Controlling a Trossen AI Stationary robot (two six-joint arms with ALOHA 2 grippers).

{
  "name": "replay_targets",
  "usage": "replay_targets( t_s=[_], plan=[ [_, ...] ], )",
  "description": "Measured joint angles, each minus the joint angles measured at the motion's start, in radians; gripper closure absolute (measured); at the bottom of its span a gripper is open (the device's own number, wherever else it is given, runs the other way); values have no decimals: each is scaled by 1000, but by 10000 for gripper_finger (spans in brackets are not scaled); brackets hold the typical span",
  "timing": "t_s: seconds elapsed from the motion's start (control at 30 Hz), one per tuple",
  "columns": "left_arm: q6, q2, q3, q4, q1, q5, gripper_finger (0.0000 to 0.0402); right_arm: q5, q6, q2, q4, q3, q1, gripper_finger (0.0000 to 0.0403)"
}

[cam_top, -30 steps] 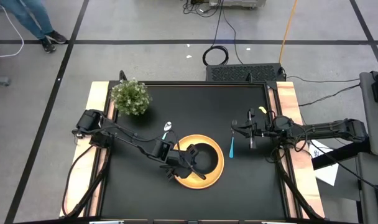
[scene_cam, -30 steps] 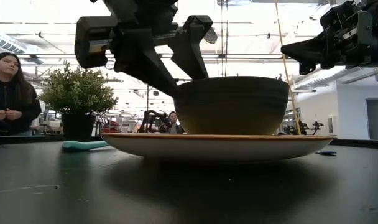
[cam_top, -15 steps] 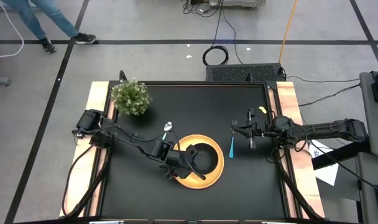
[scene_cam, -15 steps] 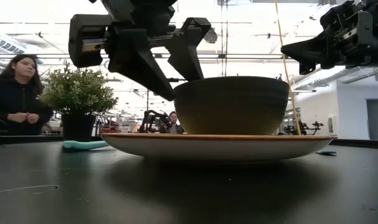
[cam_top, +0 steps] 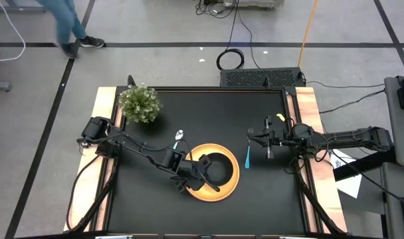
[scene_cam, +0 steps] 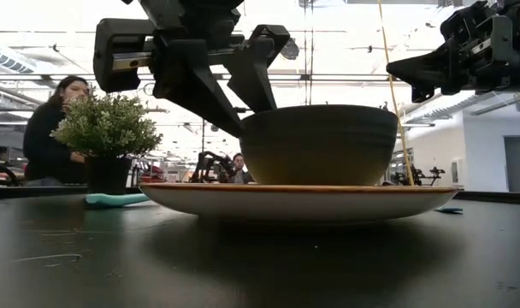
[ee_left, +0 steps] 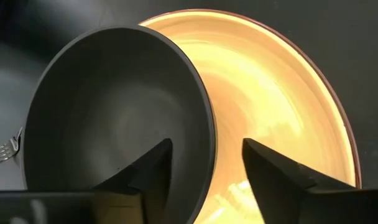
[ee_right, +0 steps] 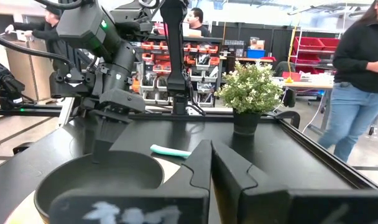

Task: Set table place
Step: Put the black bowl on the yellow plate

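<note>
1. Near the middle of the table, toward its front edge: yellow plate lying flat, black bowl standing upright on it.
2. Over the bowl's rim on the plate's left side: left gripper, fingers spread apart, one inside the bowl and one outside over the plate, clamped on nothing.
3. Just left of the plate, toward the left wooden strip: teal-handled spoon flat on the black top.
4. Right of the plate: teal-handled fork flat on the top, apart from the plate.
5. Above the right side of the table, near the fork: right gripper raised, fingers closed together, empty.
6. At the back left corner: potted plant.
7. Beyond the table: person standing.
</note>
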State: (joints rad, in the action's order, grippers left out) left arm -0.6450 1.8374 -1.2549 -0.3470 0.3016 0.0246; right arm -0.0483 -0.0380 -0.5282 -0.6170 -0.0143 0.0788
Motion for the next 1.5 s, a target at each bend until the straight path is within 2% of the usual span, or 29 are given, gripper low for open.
replay_targets(
  t_s=[0.2, 0.4, 1.5],
  plan=[
    [14, 0, 0, 0, 0, 0, 269, 0, 0, 0, 0, 0, 0, 403],
    [20, 0, 0, 0, 0, 0, 293, 0, 0, 0, -1, 0, 0, 403],
    [62, 0, 0, -1, 0, -24, 296, 0, 12, 0, -8, 0, 0, 403]
  ],
)
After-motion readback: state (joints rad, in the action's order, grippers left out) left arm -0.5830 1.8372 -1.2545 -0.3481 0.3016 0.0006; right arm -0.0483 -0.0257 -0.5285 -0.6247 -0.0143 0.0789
